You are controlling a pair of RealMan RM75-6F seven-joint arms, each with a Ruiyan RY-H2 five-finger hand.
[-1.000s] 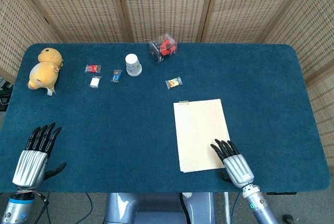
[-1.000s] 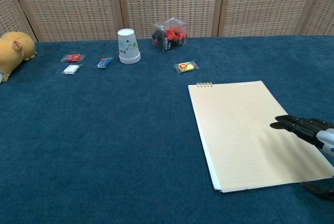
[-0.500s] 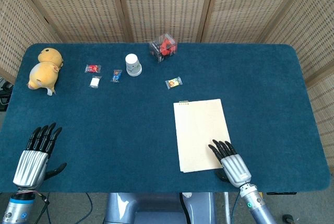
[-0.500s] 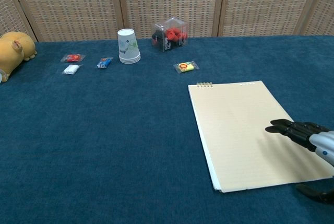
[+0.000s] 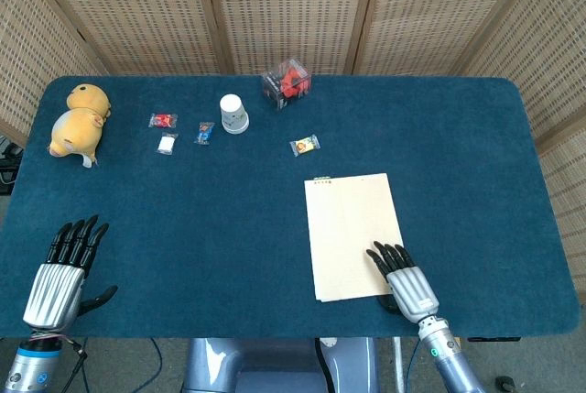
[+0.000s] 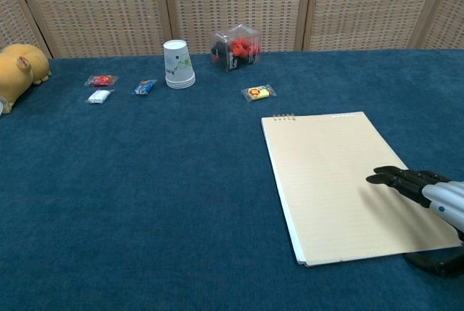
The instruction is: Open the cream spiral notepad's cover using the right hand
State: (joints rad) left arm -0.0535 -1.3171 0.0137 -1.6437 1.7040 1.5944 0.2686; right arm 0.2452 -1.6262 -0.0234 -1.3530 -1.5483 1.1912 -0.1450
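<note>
While lying flat and closed toward the front right of the blue table (image 5: 458,136), cream spiral notepad (image 5: 352,228) with coil along its far edge. Right hand (image 5: 403,278) over its near right corner, fingers (image 6: 395,177) straight and apart, gripping nothing; contact with the cover impossible to tell. Left hand (image 5: 62,269) at the front left corner, fingers spread, empty. Along the far side: yellow plush toy (image 5: 78,118), three small wrapped candies (image 5: 165,121), white paper cup (image 5: 234,113), clear box of red pieces (image 5: 287,82), another wrapped candy (image 5: 305,146).
</note>
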